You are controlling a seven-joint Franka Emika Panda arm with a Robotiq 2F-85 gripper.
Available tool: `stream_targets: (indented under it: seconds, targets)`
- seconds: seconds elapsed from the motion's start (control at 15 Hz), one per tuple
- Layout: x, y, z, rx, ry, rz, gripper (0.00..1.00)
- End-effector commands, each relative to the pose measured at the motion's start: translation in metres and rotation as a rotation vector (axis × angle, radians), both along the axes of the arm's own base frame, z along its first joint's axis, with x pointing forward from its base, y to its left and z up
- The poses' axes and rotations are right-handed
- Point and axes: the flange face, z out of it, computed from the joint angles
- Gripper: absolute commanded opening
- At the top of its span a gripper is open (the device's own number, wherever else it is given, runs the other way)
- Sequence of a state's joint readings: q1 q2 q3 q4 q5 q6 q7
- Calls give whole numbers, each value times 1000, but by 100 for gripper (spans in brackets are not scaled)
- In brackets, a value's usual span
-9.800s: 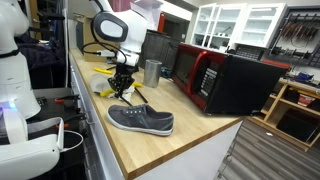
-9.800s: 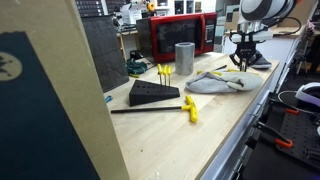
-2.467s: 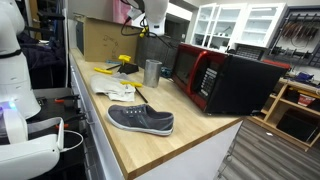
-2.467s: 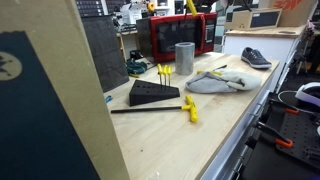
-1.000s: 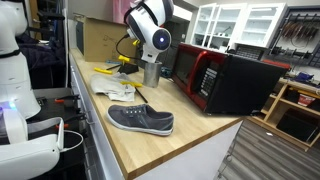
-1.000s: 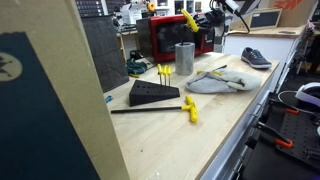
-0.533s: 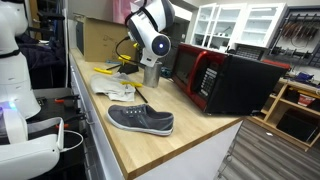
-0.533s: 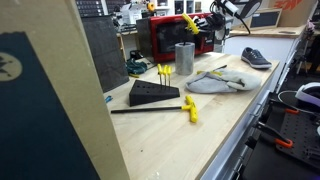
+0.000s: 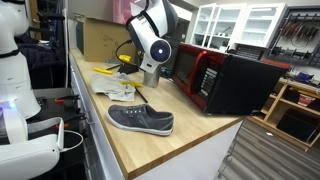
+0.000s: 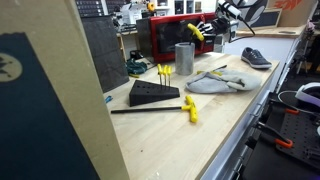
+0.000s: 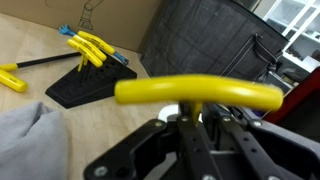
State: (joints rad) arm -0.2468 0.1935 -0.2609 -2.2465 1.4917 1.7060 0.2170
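My gripper (image 11: pixel 193 128) is shut on the thin shaft of a yellow T-handled tool (image 11: pixel 198 93), whose bar lies crosswise just above the fingers. In an exterior view the gripper (image 10: pixel 208 33) holds the yellow tool (image 10: pixel 196 32) in the air just above and beside the rim of a metal cup (image 10: pixel 184 58). From the opposite side the arm (image 9: pixel 150 38) hides part of the cup (image 9: pixel 151 73). Below, a black tool block (image 11: pixel 85 88) holds several yellow-handled tools (image 11: pixel 90 47).
A grey cloth (image 10: pixel 215 82) lies by the cup, and a grey shoe (image 9: pixel 140 120) sits on the wooden bench (image 9: pixel 190 135). A red-and-black microwave (image 9: pixel 215 80) stands behind the cup. A loose yellow-handled tool (image 10: pixel 189 108) lies near the block (image 10: pixel 152 94).
The gripper has carried the yellow tool higher and sideways, closer to the cup's rim. Nothing else on the bench has moved.
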Motion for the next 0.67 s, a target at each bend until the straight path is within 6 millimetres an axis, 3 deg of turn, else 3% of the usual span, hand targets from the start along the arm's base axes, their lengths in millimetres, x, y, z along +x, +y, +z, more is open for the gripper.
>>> stream_targets:
  seconds: [0.0,0.4,0.47,0.6]
  targets:
    - [0,-18,14,-68,29,-81,52]
    - [-2,-23,54,-315,4,-139,95]
    - [-1,-19,64,-373,-7,-130,100]
    - [0,-10,84,-505,-34,-87,100]
